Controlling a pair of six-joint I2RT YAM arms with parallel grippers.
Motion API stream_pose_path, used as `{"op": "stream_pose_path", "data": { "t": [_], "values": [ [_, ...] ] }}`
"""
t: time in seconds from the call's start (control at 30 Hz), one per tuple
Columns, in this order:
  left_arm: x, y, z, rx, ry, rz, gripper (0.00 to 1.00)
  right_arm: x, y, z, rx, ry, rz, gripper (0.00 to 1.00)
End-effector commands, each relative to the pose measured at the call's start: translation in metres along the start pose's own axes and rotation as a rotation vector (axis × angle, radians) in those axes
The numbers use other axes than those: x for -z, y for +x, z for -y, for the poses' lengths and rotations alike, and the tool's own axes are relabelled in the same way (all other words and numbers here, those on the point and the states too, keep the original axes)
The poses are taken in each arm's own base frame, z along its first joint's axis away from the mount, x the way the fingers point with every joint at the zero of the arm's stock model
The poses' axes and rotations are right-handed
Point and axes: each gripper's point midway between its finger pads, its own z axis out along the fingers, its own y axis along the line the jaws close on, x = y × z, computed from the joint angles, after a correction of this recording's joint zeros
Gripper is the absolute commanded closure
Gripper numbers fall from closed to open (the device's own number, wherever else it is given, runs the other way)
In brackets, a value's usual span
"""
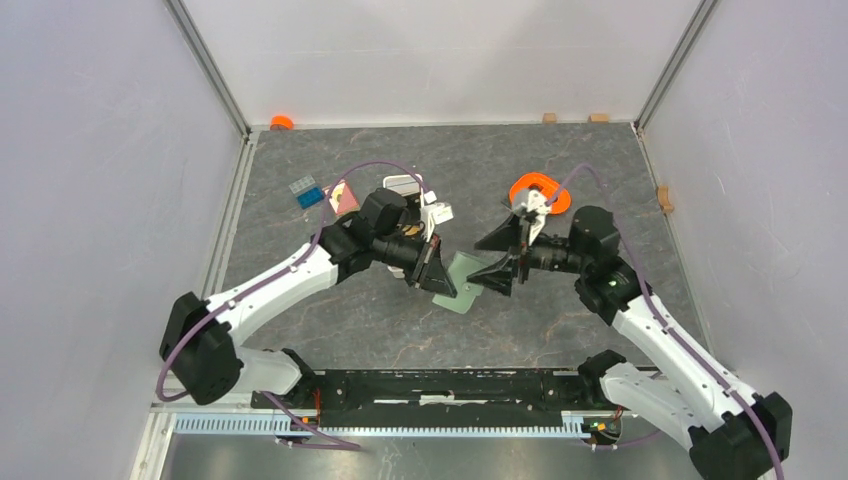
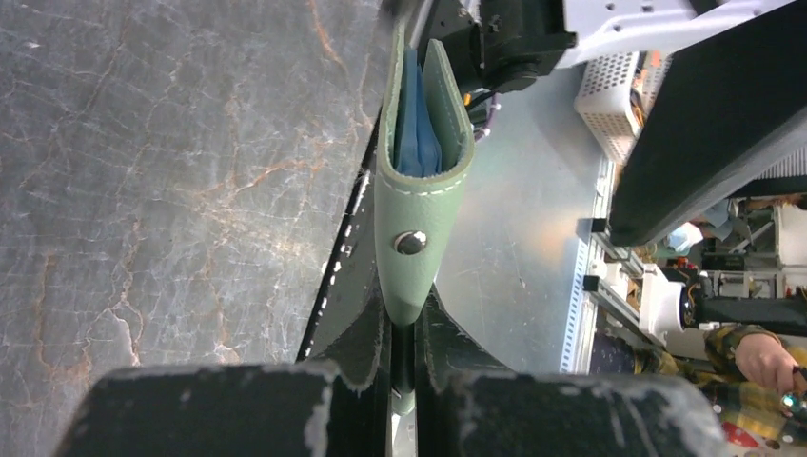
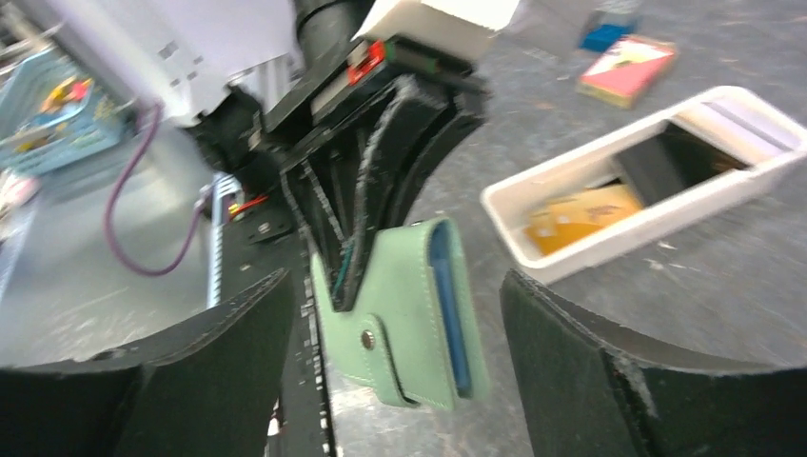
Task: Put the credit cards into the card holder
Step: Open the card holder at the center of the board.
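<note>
Grey marbled surface (image 1: 400, 330), white walls round it. The white tray (image 3: 666, 228) sits up-left of the card holder (image 2: 419, 219), with the credit cards inside: one tan (image 3: 580, 211), one black (image 3: 657, 164).

My left hand (image 1: 432, 268) is clamped on the holder's body and looks to have it lifted off the surface, edge-on. Its mouth gapes a little and the pale blue lining shows.

My right hand (image 3: 395, 286) is just right of the holder, fingers spread wide, one on each side of it, gripping nothing.

I judge no card is loaded yet; this is the presenting and opening step. To do it well:
- hold the left clamp firm, low on the body;
- turn the holder's mouth toward the right hand;
- pinch only the front panel, not both walls, or the pocket shuts.
</note>
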Motion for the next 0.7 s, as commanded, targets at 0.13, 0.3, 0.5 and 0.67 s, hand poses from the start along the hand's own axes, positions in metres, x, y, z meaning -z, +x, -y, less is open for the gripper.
{"op": "stream_pose_path", "data": {
  "t": [0.13,0.3,0.5,0.67],
  "values": [
    [0.023,-0.009,0.047,-0.129,0.142,0.019,0.98,-0.012,0.004,-0.045,0.009,-0.217,-0.043,0.25],
    [0.018,-0.009,0.035,-0.035,0.128,0.001,0.98,-0.009,-0.006,-0.042,0.035,-0.17,-0.028,0.28],
    [0.01,-0.006,0.016,0.094,0.117,-0.034,0.98,-0.005,-0.005,-0.035,0.065,-0.117,-0.057,0.24],
    [0.011,-0.006,0.009,0.115,0.096,-0.033,0.98,-0.003,-0.008,-0.031,0.089,-0.08,-0.057,0.24]
  ]
}}
